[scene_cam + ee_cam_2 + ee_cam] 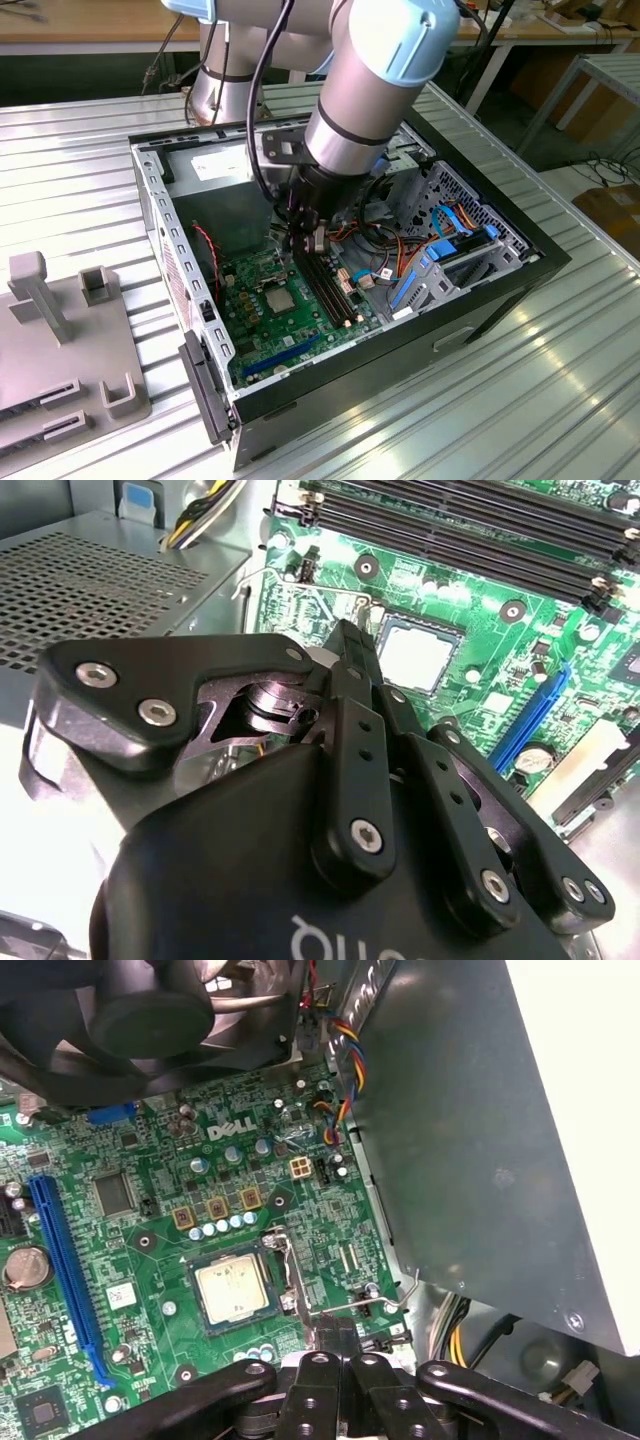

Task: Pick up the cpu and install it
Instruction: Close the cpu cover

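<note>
The cpu (232, 1290) is a small silver square lying flat in its socket on the green motherboard (150, 1250); it also shows in the second wrist view as the cpu (418, 655) and in the exterior view as the cpu (277, 298). My gripper (336, 1332) hangs inside the open computer case, a little above the board and just beside the socket's edge. Its black fingers (347, 650) are together with nothing between them. A thin wire lever (382, 1305) of the socket lies close to the fingertips. In the exterior view the gripper (315, 243) is above the memory slots.
The grey power-supply box (90, 580) and a case wall (470, 1160) stand close beside the gripper. A black fan (150, 1020), long black memory slots (325, 285), a blue slot (62, 1270) and cable bundles (400, 255) crowd the case. A grey fixture (60, 340) lies on the table at the exterior view's left.
</note>
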